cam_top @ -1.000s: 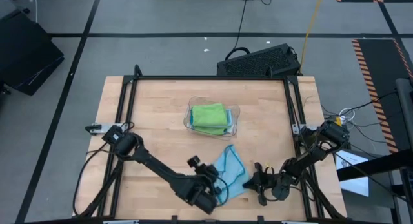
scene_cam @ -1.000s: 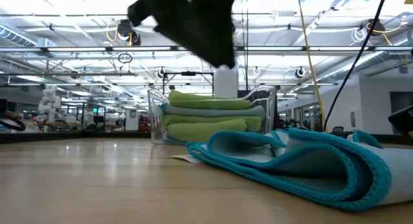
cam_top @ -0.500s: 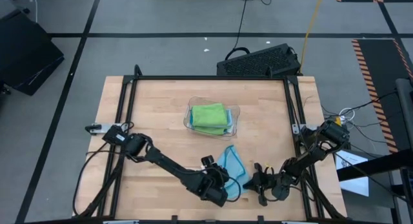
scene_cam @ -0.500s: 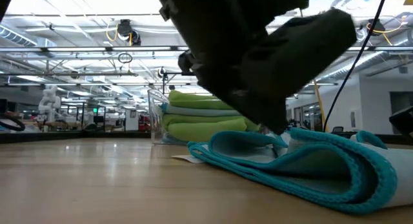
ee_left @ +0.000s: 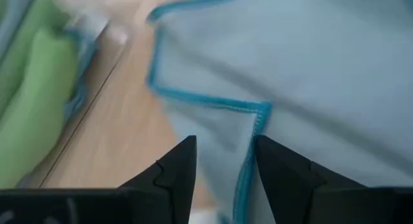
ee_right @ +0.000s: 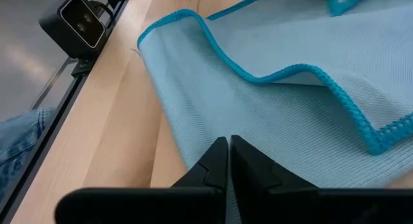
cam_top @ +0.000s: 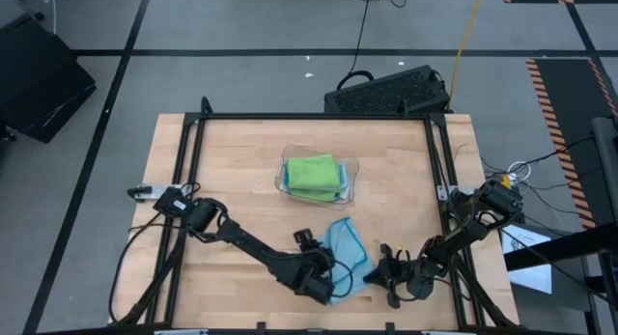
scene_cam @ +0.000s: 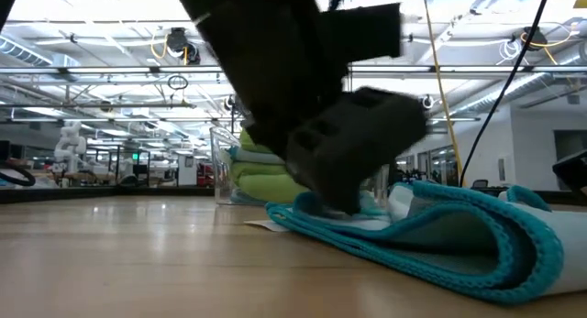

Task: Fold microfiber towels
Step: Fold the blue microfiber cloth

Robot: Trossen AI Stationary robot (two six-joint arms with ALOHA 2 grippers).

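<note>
Jaws over blue towel (cam_top: 348, 256), wooden table (cam_top: 232, 181)

no text, label, brand, number or sign can be read in any view. the white tag (scene_cam: 261, 225) beside the light blue towel (scene_cam: 440, 235) shows no legible print, and the room behind the table is too far off to make out lettering.

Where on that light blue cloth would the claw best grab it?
Probably the stitched corner of the light blue towel just ahead of the left claw. That corner lies loose on top with its hem exposed, so open fingers coming down from above can straddle it. The right claw waits shut at the towel's other side.
</note>
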